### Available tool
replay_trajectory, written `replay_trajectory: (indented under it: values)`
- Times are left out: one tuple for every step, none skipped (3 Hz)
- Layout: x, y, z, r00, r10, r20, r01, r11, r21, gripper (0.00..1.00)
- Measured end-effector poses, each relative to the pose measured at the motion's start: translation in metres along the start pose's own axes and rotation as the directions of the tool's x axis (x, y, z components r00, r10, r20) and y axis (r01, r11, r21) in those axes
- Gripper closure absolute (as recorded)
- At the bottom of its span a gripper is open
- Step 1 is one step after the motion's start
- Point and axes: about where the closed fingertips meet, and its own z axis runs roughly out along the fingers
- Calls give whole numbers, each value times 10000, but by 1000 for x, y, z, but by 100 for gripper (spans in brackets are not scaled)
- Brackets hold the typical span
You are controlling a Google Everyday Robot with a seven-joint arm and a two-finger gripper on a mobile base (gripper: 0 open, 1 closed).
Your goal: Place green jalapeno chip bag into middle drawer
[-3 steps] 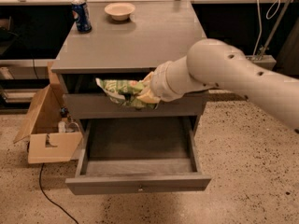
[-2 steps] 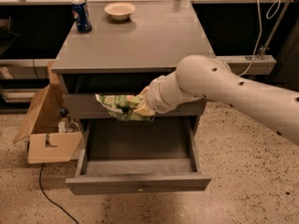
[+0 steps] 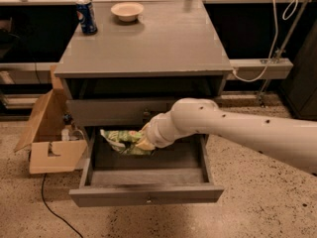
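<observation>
The green jalapeno chip bag (image 3: 120, 141) is crumpled, light green with whitish print. It hangs low inside the back left of the open middle drawer (image 3: 146, 194), which is pulled far out from the grey cabinet. My gripper (image 3: 142, 142) is at the end of the white arm reaching in from the right. It is shut on the bag's right end, with its fingers mostly hidden by the bag and the wrist. I cannot tell whether the bag touches the drawer floor.
The upper grey drawer (image 3: 111, 111) is closed just above my wrist. A blue soda can (image 3: 87, 16) and a small bowl (image 3: 127, 11) stand on the cabinet top. An open cardboard box (image 3: 49, 140) sits left of the drawer. A black cable (image 3: 52, 212) lies on the floor.
My arm has come down with the bag, from in front of the upper drawer into the open middle drawer. The bag stays in my grip.
</observation>
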Motion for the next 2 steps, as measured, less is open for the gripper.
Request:
replay_trajectory:
  values:
    - [18, -3, 55, 9970, 585, 502, -581, 9983, -86, 100]
    - [38, -10, 107, 9907, 1137, 743, -1133, 9935, -87, 100]
